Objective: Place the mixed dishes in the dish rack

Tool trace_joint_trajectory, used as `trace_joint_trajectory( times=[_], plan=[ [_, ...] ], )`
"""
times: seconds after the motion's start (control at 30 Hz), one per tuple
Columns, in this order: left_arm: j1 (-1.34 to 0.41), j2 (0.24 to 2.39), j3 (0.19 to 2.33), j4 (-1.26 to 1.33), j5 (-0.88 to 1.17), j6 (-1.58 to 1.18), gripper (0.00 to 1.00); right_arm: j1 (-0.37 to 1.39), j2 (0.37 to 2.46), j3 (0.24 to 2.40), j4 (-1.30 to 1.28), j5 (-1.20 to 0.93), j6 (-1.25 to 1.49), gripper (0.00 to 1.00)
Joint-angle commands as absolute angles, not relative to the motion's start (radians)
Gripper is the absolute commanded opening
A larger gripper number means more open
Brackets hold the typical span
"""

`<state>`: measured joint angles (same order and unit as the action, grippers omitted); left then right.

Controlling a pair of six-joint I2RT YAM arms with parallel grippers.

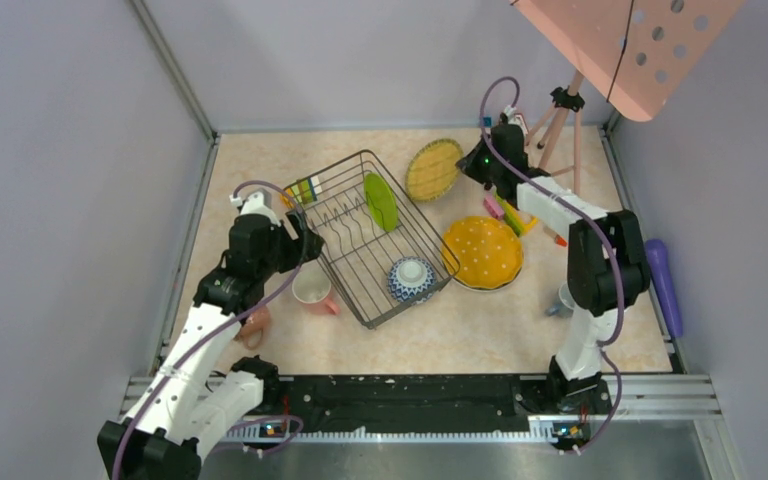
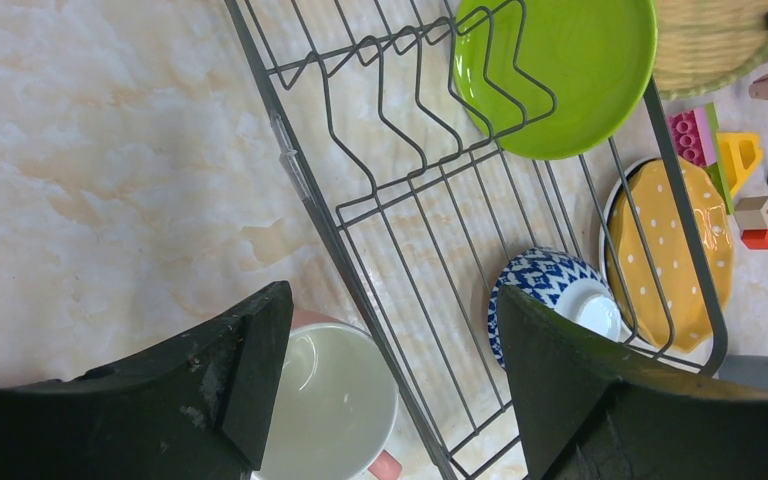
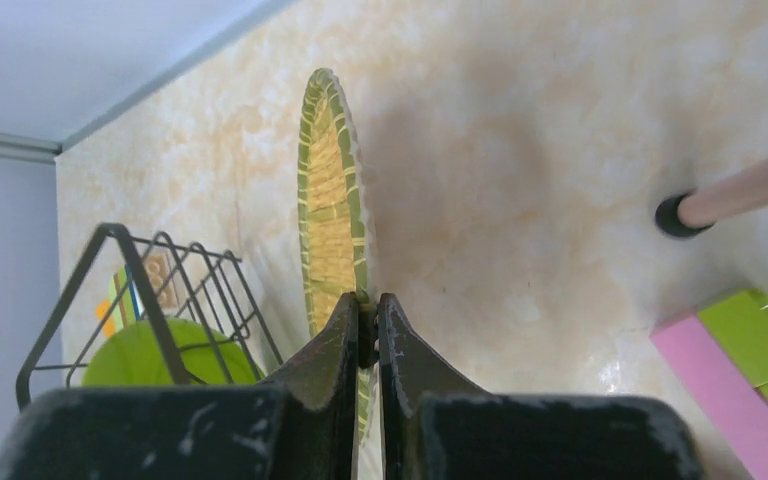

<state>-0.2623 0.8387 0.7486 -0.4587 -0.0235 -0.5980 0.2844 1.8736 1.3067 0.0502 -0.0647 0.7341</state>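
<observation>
**We bring the woven plate, on edge, to the rack**

Our right fingers (image 3: 345, 335) are clenched on the rim of the woven yellow plate (image 3: 328, 190), held upright at 1 o'clock of the dish rack (image 1: 345, 225). We should keep it parallel to the lime green plate (image 1: 381, 200) and lower it into a free slot at that plate's 8 o'clock. Our left fingers (image 2: 250, 370) hang released over the pink mug (image 2: 335, 400).

You're looking at a marbled beige tabletop (image 1: 260, 170), boxed in on the left, back and right by plain lavender-grey walls (image 1: 60, 150). An aluminium strip (image 1: 175, 70) runs up the far-left corner. At your upper right, a pink perforated panel (image 1: 640, 50) juts in above a pink-legged tripod (image 1: 565, 100). A metal rail (image 1: 660, 392) edges the near side. The light is soft and even, and shadows are faint.
</observation>
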Motion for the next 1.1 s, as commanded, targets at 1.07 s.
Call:
trace_joint_trajectory(
  times=[1.07],
  plan=[
    [-0.258, 0.764, 0.821, -0.506, -0.077, -0.321, 0.79, 0.839, 1.636, 1.798, -0.255, 0.488, -0.024, 0.00]
  ],
)
